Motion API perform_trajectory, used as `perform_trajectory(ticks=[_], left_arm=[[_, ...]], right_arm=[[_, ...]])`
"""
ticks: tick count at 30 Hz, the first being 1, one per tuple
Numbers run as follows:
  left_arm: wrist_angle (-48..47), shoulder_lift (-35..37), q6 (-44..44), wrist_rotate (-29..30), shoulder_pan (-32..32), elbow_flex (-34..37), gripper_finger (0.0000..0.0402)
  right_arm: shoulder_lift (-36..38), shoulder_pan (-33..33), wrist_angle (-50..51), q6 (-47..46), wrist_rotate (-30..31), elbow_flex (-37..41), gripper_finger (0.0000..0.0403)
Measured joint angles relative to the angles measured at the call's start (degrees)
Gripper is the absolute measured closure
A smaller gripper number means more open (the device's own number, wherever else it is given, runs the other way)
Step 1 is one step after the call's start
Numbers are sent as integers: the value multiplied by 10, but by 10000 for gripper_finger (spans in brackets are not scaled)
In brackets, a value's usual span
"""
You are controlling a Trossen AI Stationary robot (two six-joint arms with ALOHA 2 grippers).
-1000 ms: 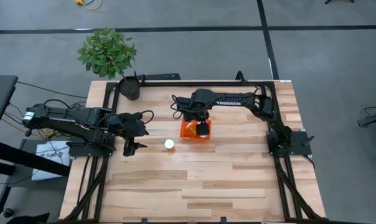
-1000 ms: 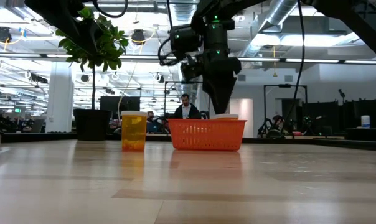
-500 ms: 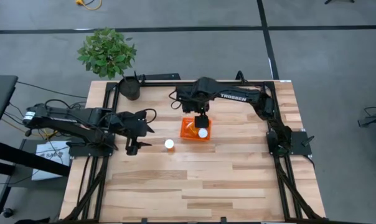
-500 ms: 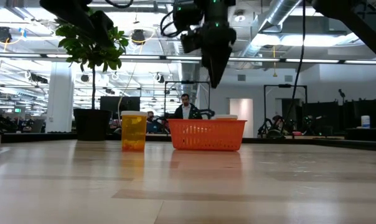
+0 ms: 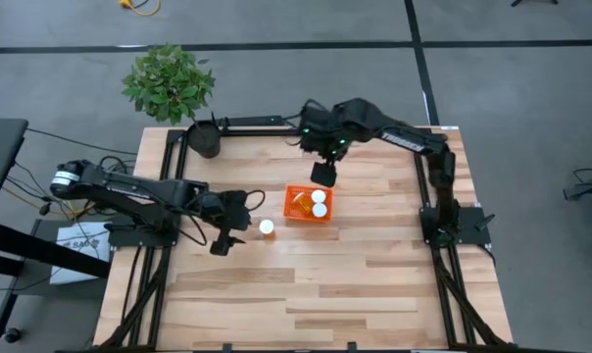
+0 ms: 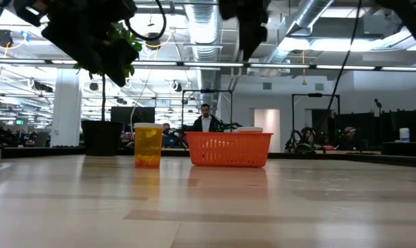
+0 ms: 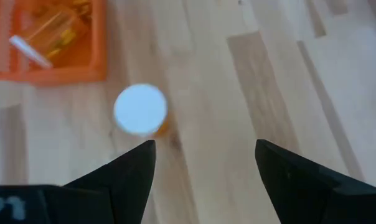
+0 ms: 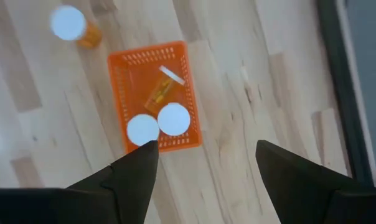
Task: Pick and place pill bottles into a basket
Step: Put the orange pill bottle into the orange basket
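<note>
Right wrist view alone shows three pill bottles [image 8: 158, 118] inside the basket [image 8: 152, 99]; both hands [image 7: 203, 158] [image 8: 206, 158] hover released, empty.

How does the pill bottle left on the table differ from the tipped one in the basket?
The bottle on the table stands upright on bare wood, outside the basket; the tipped bottle lies on its side inside it, next to two upright bottles. From above, the table bottle shows mostly its round white cap; the tipped one shows its orange body, cap edge-on. Both are translucent orange with white caps.
</note>
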State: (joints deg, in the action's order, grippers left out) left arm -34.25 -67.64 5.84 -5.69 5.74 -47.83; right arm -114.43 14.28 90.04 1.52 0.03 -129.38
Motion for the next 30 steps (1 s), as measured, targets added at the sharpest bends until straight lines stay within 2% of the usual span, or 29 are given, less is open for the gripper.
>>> perform_trajectory(ticks=[5,12,17,22,30], left_arm=[[21,-31,-3,-23,1,-14,136],[-75,-103,6,-35,-24,-101,136],[-102,-159,40,-61,-47,-149,136],[-98,-172,51,-66,-71,-163,136],[-84,-172,48,-33,-84,-163,136]], right_arm=[[45,4,0,-7,0,0,137],[98,15,0,-6,0,0,137],[119,24,0,7,0,0,137],[126,31,0,15,1,0,137],[129,32,0,20,4,0,137]])
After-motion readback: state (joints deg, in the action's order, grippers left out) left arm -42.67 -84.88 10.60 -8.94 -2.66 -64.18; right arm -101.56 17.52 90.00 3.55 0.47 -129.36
